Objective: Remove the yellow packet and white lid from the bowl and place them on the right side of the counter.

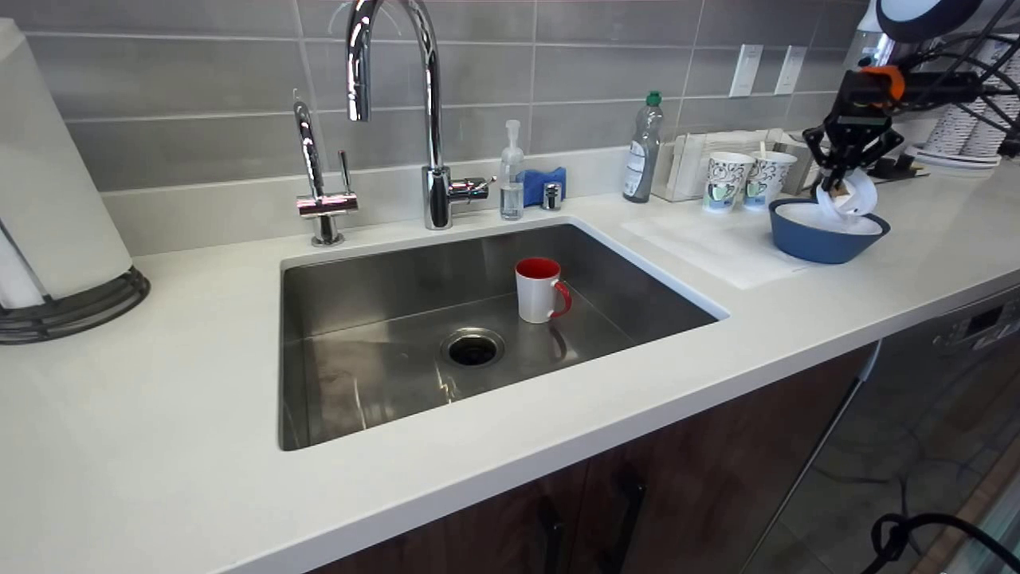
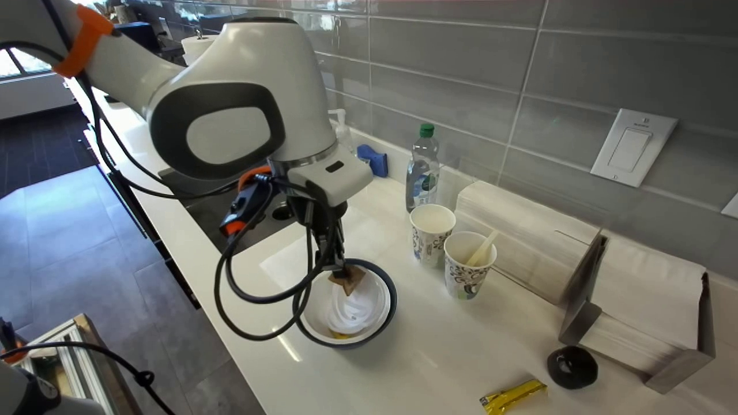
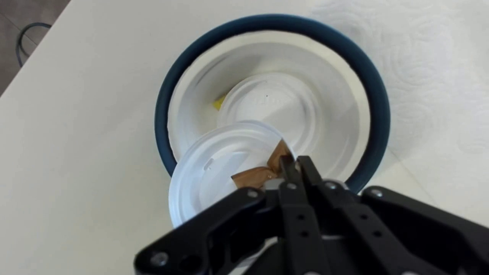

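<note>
My gripper (image 3: 294, 162) is shut on the rim of a white lid (image 3: 206, 179); a brown packet (image 3: 254, 177) is pinched with it. In an exterior view this lid (image 1: 862, 194) hangs tilted over the blue bowl (image 1: 821, 242). In the wrist view the bowl (image 3: 378, 110) has a whitish inside, where a second white lid (image 3: 271, 103) lies flat. A yellow corner (image 3: 219, 102) shows beside that lid; the rest is hidden. A yellow packet (image 2: 512, 396) lies on the white counter (image 2: 415, 374) in an exterior view, near the paper holder.
Two paper cups (image 2: 432, 230) and a soap bottle (image 2: 422, 173) stand behind the bowl. A napkin holder (image 2: 640, 323) and a black round object (image 2: 572, 367) are beyond. A paper towel (image 1: 721, 247) lies by the bowl. The sink (image 1: 382, 319) holds a red-and-white mug (image 1: 537, 291).
</note>
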Available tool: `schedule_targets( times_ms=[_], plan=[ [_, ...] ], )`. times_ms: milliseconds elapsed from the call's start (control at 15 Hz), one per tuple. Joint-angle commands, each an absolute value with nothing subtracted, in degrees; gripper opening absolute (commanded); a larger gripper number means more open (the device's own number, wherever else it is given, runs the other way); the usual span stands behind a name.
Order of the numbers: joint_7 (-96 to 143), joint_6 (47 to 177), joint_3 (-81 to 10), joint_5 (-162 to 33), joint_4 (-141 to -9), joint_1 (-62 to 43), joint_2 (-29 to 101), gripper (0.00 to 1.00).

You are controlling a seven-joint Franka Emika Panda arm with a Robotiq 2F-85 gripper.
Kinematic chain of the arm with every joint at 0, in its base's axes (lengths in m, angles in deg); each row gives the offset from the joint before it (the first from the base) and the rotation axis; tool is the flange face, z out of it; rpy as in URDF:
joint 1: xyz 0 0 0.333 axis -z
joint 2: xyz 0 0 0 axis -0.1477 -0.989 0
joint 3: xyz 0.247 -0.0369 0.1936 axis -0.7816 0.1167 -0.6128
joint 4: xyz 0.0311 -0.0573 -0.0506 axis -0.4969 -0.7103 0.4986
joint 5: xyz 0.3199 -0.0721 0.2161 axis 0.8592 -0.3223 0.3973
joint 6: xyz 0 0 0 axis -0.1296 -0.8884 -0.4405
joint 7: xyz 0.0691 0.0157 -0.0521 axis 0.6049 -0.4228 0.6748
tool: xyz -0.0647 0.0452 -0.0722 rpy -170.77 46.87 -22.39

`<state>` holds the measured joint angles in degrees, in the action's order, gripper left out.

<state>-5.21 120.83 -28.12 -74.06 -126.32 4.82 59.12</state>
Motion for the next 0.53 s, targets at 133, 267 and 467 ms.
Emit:
schedule_targets(
  times_ms=[133,267,467],
  plan=[
    [-6.1,120.6,-27.7,-75.1,-123.3,8.0,59.0,0.01],
    [-7.8,120.7,-27.4,-76.9,-121.5,9.4,58.7,0.01],
    [-9.2,121.2,-26.5,-78.9,-117.8,11.3,56.5,0.01]
  ],
)
